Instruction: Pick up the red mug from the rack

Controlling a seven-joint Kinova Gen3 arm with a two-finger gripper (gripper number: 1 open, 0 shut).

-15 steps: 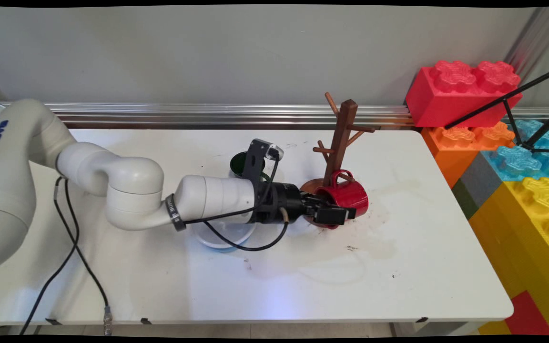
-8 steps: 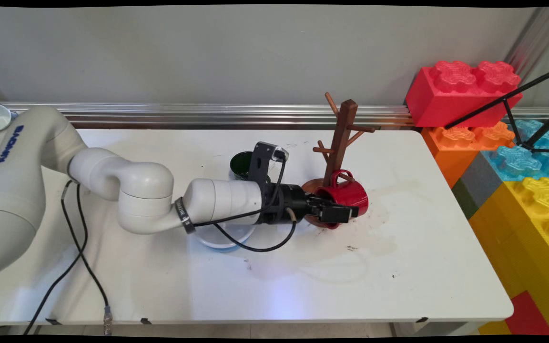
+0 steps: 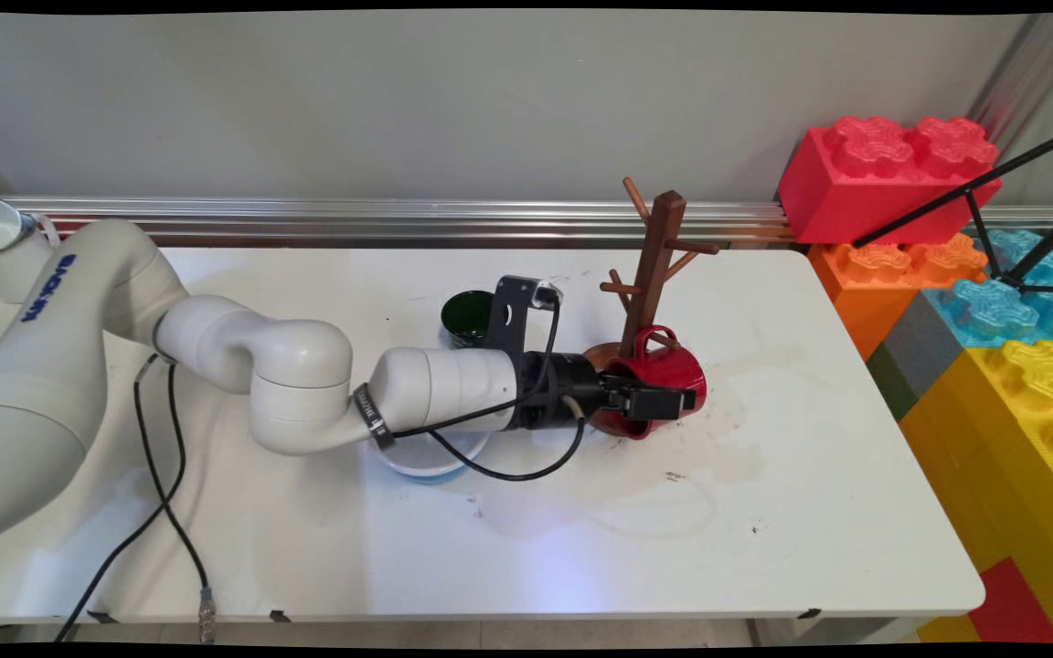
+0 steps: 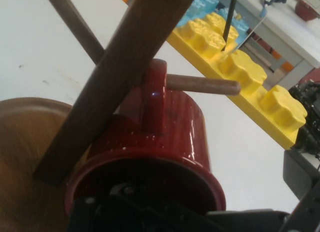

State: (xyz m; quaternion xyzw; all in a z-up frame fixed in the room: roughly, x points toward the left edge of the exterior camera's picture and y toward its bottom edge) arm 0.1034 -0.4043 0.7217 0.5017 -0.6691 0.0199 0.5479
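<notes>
A: Gripper (image 3: pixel 664 403) state?
B: Fully open, fingers at the red mug's (image 3: pixel 664 375) mouth.
A: Mug position?
B: On its side, mouth twd the hand, handle up, hooked on the wooden mug tree's (image 3: pixel 653 274) lowest peg. Green cup (image 3: pixel 467 317) behind the wrist.

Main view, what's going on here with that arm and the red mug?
The white arm reaches across the table from the left, its end effector open at the mouth of the red mug. The mug lies on its side, handle hooked over a low peg of the wooden mug tree. A dark green cup and a white bowl sit by the forearm.
</notes>
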